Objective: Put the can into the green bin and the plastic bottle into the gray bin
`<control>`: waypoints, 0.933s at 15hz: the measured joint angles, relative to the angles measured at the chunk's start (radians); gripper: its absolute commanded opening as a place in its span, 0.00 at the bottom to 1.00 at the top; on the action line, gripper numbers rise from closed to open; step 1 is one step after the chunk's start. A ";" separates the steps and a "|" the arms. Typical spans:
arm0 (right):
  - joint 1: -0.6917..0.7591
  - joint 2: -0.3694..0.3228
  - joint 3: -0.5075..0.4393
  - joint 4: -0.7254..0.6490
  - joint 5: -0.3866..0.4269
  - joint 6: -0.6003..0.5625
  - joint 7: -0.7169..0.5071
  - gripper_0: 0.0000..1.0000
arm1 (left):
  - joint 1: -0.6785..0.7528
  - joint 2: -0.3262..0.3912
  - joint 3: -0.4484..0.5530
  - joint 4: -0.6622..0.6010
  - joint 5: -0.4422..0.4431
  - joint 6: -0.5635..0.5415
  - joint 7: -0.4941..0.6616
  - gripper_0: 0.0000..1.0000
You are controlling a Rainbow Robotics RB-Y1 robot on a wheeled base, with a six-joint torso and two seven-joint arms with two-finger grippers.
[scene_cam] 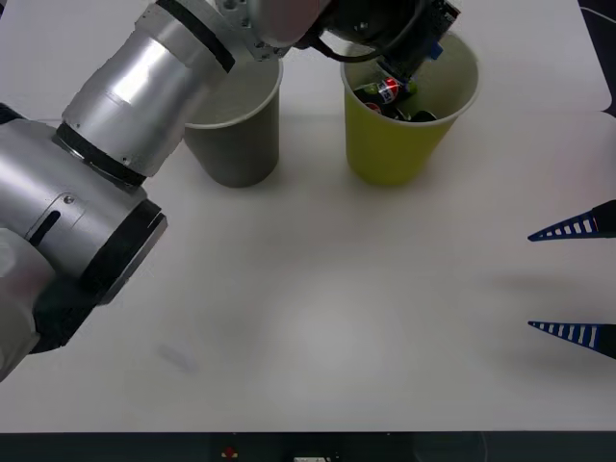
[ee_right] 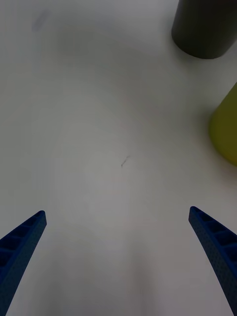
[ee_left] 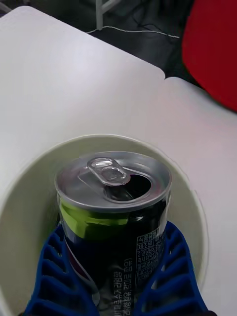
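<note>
Left gripper [scene_cam: 414,58] hangs at 1 o'clock on the table [scene_cam: 308,318] in the front view, its arm reaching across the gray bin [scene_cam: 236,144] at 11 o'clock to sit over the mouth of the green bin [scene_cam: 404,135]. Dark cans with red-and-blue marks [scene_cam: 390,92] lie inside the green bin. The right gripper [scene_cam: 577,279] waits at 3 o'clock, fingers spread wide and holding nothing. In the right wrist view the right gripper [ee_right: 118,256] hovers over bare tabletop, with the gray bin [ee_right: 202,29] and the green bin [ee_right: 224,128] well apart from it. In the left wrist view the left gripper [ee_left: 116,276] is clamped on the can [ee_left: 116,197]: both blue fingers [ee_left: 54,266] press its dark sides, and it stands upright with its silver top and pull tab facing the camera. The can is inside the ring of the green bin's rim [ee_left: 19,207], so I judge this step nearly done, with only the release left. The bottle step looks still to be done; the gray bin's mouth is partly behind the arm, so I cannot tell what it holds.
</note>
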 measured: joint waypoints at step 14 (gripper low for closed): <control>0.000 0.000 0.000 0.000 0.000 0.000 0.000 1.00 | 0.001 -0.003 -0.024 0.031 0.011 0.049 -0.001 1.00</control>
